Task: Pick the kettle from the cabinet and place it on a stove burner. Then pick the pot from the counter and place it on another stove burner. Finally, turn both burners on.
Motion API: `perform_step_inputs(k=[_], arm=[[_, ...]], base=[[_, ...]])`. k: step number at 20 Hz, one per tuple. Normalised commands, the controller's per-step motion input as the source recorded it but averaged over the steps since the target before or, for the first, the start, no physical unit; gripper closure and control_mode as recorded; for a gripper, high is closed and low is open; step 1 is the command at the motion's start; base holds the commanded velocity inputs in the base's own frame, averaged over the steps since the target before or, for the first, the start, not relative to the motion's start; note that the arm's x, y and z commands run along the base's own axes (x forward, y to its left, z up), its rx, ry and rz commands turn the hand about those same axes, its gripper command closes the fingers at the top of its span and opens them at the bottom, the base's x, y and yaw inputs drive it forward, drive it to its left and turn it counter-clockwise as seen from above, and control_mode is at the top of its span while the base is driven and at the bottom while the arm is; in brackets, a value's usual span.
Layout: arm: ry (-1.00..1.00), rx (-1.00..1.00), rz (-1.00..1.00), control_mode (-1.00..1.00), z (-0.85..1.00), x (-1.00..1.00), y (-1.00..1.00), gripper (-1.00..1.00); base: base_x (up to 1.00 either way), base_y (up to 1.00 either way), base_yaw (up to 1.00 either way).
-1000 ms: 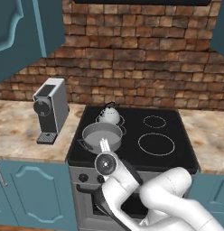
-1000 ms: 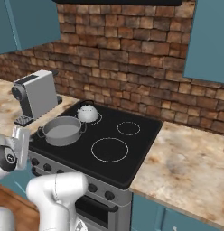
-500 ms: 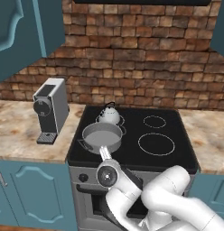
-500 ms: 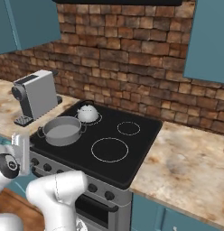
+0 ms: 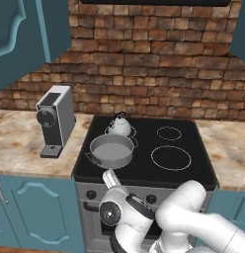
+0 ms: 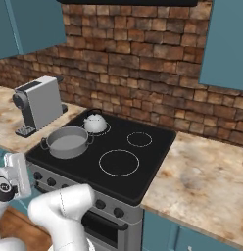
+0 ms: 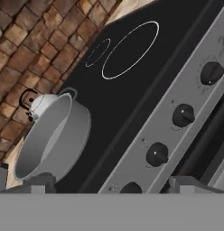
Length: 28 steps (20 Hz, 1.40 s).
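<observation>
kettle sitting on the back-left burner ring of the black glass cooktop, pot just in front of it at 6 o'clock on the front-left ring, the two near or barely touching, cannot tell which. both placed, so only the burner knobs left. gripper hanging low before the stove front, fingers spread wide and released, grasping nothing. row of dark round knobs on the grey control panel straight ahead of the fingers, running from 7 o'clock up to 1 o'clock in the hand view.

knobs judged rigid, small, smooth and probably slippery; best pinched across the raised rib, then turned. each rib's long axis lying across the knob face, the pale mark pointing roughly toward 1 o'clock in the hand view. pot open side up, loop handles at about 8 and 2 o'clock in the left base view. kettle upright, arched handle on top. coffee machine on the desk at 9 o'clock of the stove.
</observation>
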Motion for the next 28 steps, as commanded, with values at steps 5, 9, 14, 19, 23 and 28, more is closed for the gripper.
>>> perform_step_inputs(k=[5,9,14,19,23,28], arm=[[-0.08,-0.15,0.0,-1.0,-0.19,-0.13,0.06,-1.0],[-0.15,-0.14,0.04,-1.0,-0.25,-0.04,0.0,-1.0],[-0.15,-0.12,0.07,-1.0,-0.37,0.0,0.0,-1.0],[-0.08,-0.13,0.07,-1.0,-0.46,0.0,0.05,-1.0],[-0.04,-0.1,0.04,-1.0,-0.34,0.0,0.14,-1.0],[0.0,-0.03,0.0,-1.0,-0.06,0.05,0.04,-1.0]], base=[[0.0,0.0,0.0],[0.0,0.0,0.0],[0.0,0.0,0.0],[0.0,0.0,0.0],[0.0,0.0,0.0],[0.0,0.0,0.0]])
